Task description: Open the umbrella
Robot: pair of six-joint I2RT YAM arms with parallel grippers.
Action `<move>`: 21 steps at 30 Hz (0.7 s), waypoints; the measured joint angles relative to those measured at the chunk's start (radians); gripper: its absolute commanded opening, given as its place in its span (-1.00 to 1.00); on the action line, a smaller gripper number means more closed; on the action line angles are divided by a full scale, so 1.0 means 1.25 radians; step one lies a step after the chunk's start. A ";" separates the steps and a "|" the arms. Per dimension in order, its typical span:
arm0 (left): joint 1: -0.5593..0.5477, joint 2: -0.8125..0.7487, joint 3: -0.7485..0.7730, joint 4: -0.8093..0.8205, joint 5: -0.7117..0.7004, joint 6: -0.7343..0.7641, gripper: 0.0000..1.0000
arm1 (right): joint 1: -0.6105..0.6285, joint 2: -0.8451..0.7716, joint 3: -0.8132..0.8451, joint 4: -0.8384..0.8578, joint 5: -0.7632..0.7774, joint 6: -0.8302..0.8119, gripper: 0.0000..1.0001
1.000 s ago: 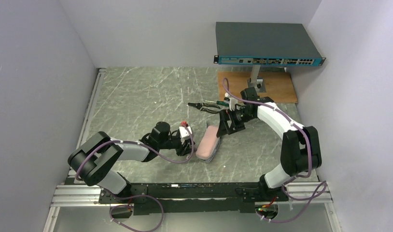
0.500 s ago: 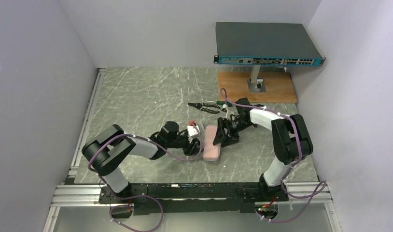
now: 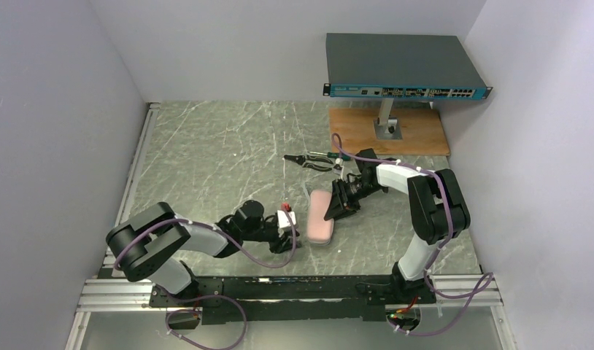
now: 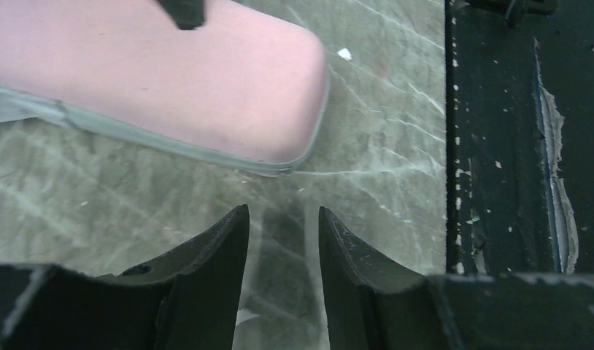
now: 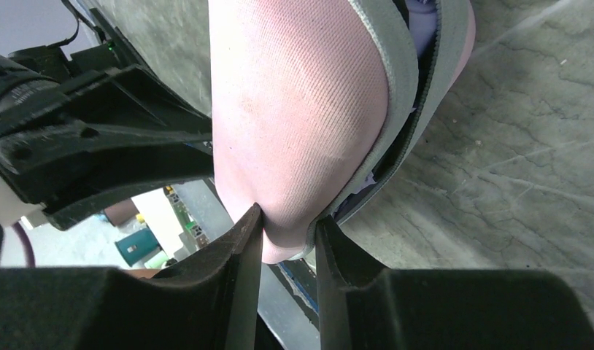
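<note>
A pink zip case (image 3: 321,215) with a grey zipper edge lies on the marble table, partly unzipped. The right wrist view shows lilac fabric (image 5: 419,33) in the case's gap; I take it for the umbrella, which is otherwise hidden inside. My right gripper (image 3: 330,213) (image 5: 288,219) is shut on the right long side of the case's pink upper shell (image 5: 301,102). My left gripper (image 3: 292,235) (image 4: 283,213) sits low by the case's near-left corner, open, with nothing between its fingers. In the left wrist view the case (image 4: 170,80) lies just ahead of the fingertips and does not touch them.
Black-handled pliers (image 3: 312,160) lie behind the case. A network switch (image 3: 403,65) stands on a post over a wooden board (image 3: 418,131) at the back right. The black front rail (image 4: 513,146) runs close to my left gripper. Grey walls close in both sides.
My right gripper has come down to the case and closed on its upper shell. My left gripper has drawn back from the case's side towards the near edge.
</note>
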 measured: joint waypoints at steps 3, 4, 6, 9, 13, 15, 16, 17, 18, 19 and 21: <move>-0.034 0.029 0.001 0.014 -0.010 0.003 -0.10 | -0.001 0.000 -0.002 0.002 -0.002 0.000 -0.61; -0.044 0.042 0.004 0.018 -0.016 0.003 -0.11 | -0.002 0.000 -0.003 0.003 -0.002 0.000 -0.61; -0.060 0.077 0.014 0.027 -0.026 0.004 -0.15 | -0.002 0.001 -0.003 0.003 -0.002 -0.001 -0.62; -0.066 0.120 0.040 0.049 -0.037 0.002 -0.25 | -0.004 0.003 -0.003 0.002 -0.003 -0.006 -0.61; -0.067 0.155 0.067 0.066 -0.049 0.000 -0.58 | -0.008 0.009 -0.002 0.001 -0.008 -0.014 -0.71; -0.067 0.159 0.069 0.071 -0.058 -0.003 -0.90 | -0.010 0.012 -0.002 0.000 -0.009 -0.017 -0.82; -0.066 0.159 0.069 0.071 -0.060 -0.006 -1.00 | -0.011 0.014 -0.001 0.000 -0.011 -0.020 -0.93; -0.066 0.159 0.069 0.071 -0.064 -0.005 -1.00 | -0.012 0.017 0.001 -0.001 -0.012 -0.023 -1.00; -0.067 0.159 0.069 0.070 -0.065 -0.003 -1.00 | -0.014 0.020 0.002 -0.002 -0.014 -0.025 -1.00; -0.067 0.158 0.069 0.070 -0.065 0.001 -1.00 | -0.015 0.023 0.002 -0.002 -0.016 -0.026 -1.00; -0.067 0.152 0.069 0.061 -0.065 0.010 -1.00 | -0.016 0.029 0.006 -0.007 -0.019 -0.028 -1.00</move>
